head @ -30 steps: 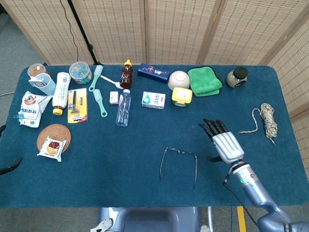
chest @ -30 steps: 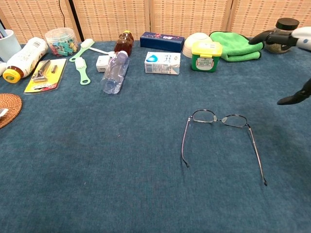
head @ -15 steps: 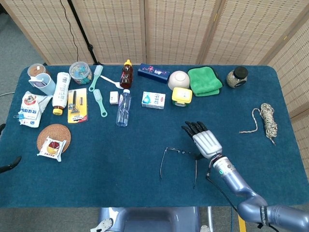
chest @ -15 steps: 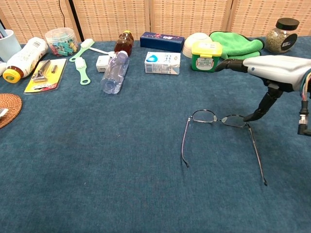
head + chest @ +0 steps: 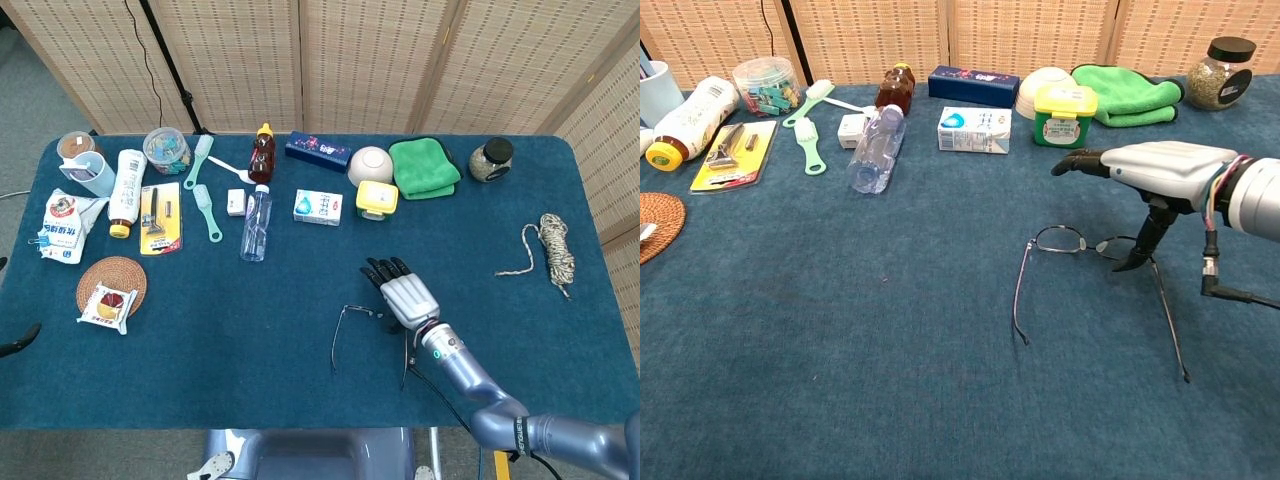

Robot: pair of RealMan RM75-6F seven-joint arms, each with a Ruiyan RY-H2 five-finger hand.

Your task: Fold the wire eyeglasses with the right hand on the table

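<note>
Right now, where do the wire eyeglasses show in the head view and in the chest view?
Head view: the wire eyeglasses lie unfolded at lower centre, beside the right hand.
Chest view: the wire eyeglasses lie right of centre, with the right hand over their right lens.
Shared landmark: the yellow-lidded tub sits straight beyond them, next to the green cloth.

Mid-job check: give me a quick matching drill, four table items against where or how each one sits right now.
Things:
1. wire eyeglasses
2. right hand
3. clear water bottle
4. rope coil

States:
A. lying on its side, left of centre
B. far right of the table
C. temples unfolded, lying flat
D. palm down over the right lens, thumb pointing down by it

Pairs: 1-C, 2-D, 3-A, 4-B
</note>
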